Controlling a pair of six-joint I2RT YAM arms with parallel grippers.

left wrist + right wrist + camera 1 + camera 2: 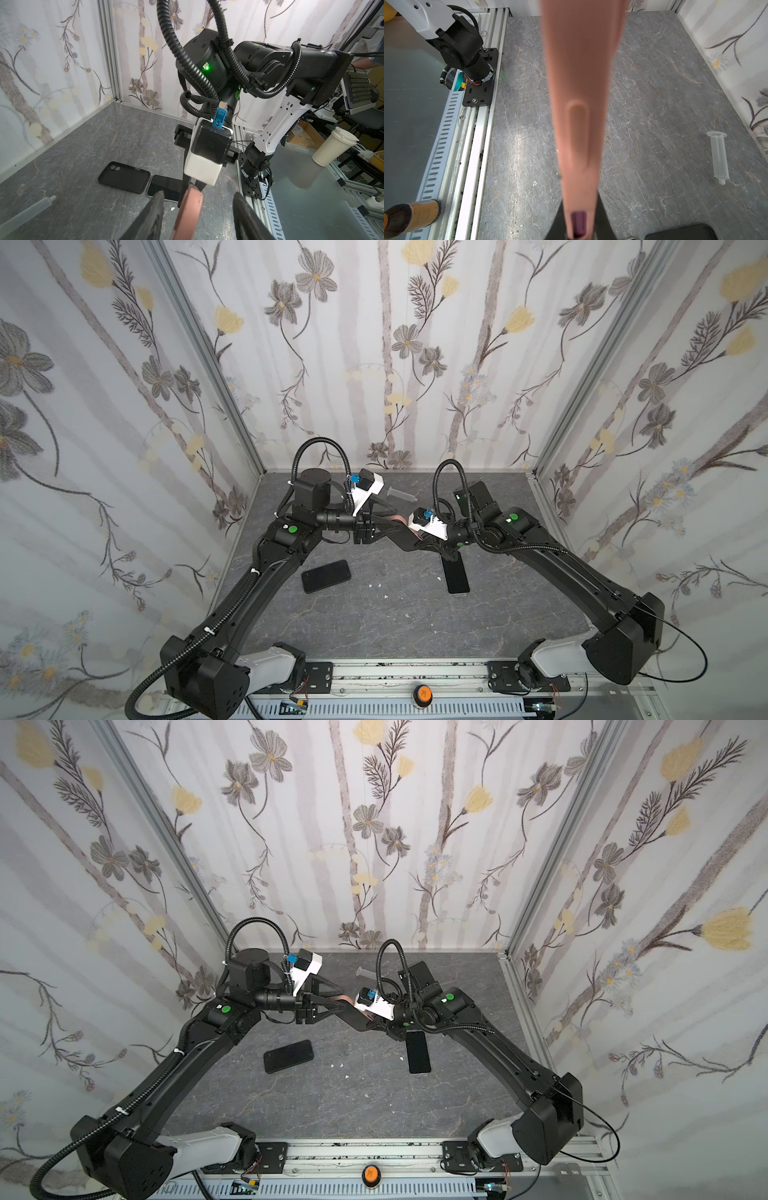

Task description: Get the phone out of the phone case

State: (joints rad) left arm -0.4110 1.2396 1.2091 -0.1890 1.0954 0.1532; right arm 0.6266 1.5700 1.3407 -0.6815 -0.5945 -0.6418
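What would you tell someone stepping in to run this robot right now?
Right gripper: shut on one end of the pink case, held above the table.
Left gripper: open, jaws either side of the other end, not clamped.
Below the right gripper: an empty black case beside a bare phone; further left, another dark slab, phone or case.
Done: pink case lifted; whether its phone is still inside, I cannot tell.
Left: clamp, then work the phone out.
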